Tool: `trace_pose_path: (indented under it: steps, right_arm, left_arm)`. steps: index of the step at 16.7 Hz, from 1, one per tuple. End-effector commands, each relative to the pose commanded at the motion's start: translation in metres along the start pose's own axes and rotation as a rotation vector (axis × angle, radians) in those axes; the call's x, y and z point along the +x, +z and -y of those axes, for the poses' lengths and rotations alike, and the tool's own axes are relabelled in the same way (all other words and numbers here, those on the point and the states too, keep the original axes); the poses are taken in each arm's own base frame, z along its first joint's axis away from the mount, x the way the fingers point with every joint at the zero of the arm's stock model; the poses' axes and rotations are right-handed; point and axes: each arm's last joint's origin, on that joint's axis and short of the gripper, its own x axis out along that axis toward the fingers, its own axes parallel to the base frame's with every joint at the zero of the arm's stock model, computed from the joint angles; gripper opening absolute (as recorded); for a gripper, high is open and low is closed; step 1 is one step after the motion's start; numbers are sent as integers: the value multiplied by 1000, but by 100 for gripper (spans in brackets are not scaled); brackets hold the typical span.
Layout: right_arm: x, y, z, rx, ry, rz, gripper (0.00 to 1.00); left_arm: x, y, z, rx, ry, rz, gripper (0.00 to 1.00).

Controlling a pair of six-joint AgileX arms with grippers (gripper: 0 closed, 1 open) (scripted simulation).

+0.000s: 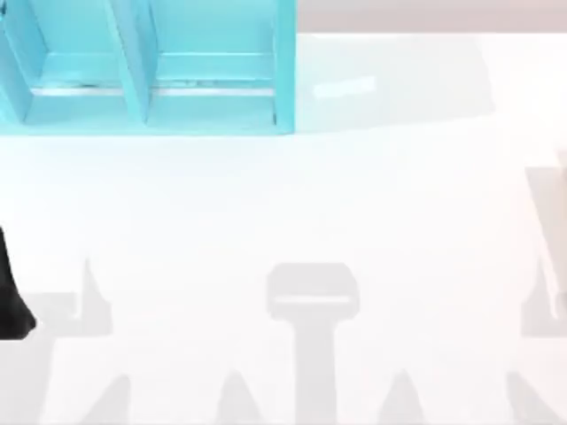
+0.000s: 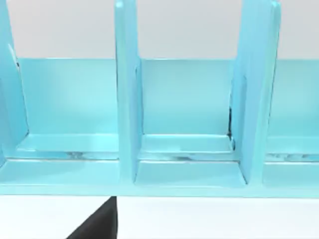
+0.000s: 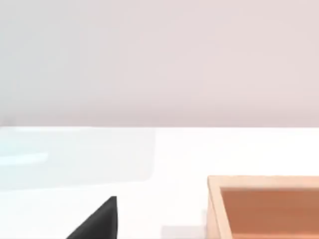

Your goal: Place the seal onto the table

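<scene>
Left claw (image 1: 13, 301) sits at the table's (image 1: 283, 212) left edge.

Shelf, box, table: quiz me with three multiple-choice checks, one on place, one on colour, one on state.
1. On the table, in the top view, the shelf stands at the
A. far left
B. near right
C. near middle

2. The box in the right wrist view is
A. turquoise
B. light wood brown
C. black

3. The box is
A. open at the top
B. shut with a lid
C. turned upside down

Key: 1 A, the shelf sits in the top view's upper left corner. 2 B, its rim and inside are pale orange-brown. 3 A, the rim frames a sunken inside with no lid over it.
</scene>
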Motion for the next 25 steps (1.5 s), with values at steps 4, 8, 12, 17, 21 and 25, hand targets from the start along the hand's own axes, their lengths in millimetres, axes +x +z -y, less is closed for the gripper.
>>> trace_pose_path:
  steps: [4, 8, 12, 17, 21, 25]
  right_arm:
    - [0, 5, 2, -12, -24, -32, 100]
    - [5, 31, 10, -60, -95, -222, 100]
    - [29, 72, 23, -116, -116, -548, 100]
    - [83, 105, 57, -133, -121, -995, 100]
    - [123, 109, 97, -82, -91, -1306, 100]
    - [150, 103, 132, -8, -38, -1503, 100]
  left_arm:
    - [0, 0, 0, 0, 0, 0, 100]
    - [0, 0, 0, 0, 0, 0, 100]
    - [0, 0, 0, 0, 0, 0, 100]
    - [0, 0, 0, 0, 0, 0, 100]
    - [0, 0, 0, 0, 0, 0, 100]
    - [0, 0, 0, 0, 0, 0, 100]
